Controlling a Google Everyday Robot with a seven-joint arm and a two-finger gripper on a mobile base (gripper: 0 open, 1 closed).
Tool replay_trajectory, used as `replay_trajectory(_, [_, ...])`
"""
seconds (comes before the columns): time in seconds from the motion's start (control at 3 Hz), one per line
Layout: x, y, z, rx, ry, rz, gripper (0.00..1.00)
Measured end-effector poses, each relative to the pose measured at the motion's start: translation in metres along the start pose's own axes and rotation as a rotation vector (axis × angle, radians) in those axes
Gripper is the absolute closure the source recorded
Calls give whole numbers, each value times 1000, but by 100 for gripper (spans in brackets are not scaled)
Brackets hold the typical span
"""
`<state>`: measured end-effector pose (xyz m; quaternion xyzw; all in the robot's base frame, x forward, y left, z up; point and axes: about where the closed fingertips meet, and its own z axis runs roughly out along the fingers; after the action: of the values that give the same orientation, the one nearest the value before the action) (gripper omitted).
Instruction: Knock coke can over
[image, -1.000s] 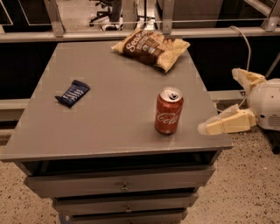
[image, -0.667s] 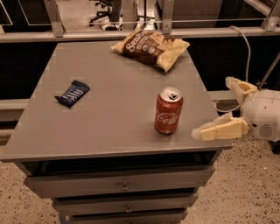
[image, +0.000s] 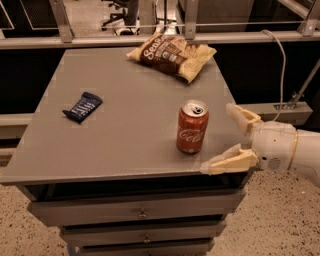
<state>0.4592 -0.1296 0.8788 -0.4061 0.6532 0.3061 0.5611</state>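
One coke can (image: 192, 127) stands upright on the bench (image: 125, 145); the claw (image: 216, 138), spread wide and empty, hangs just right of it, seemingly apart.

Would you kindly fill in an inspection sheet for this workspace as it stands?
Surface: grey table, flat top, with drawers beneath.
Job's things: coke can upright near the front right of the top, not knocked over.
Clutter: dark blue wrapper lying flat on the left; chip bag at the back edge.
Gripper: gripper open, at the table's front right corner, to the right of the can and apart from it.
Cables: one pale cable hanging behind the table on the right.
Surroundings: metal rail behind the table; speckled floor.
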Motion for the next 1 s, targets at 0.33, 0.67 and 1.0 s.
replay_trajectory(0.33, [8, 4, 14, -31, -13, -4, 0])
replay_trajectory(0.67, [10, 3, 30, -26, -22, -16, 0])
replay_trajectory(1.0, [10, -1, 42, -10, -26, -25, 0])
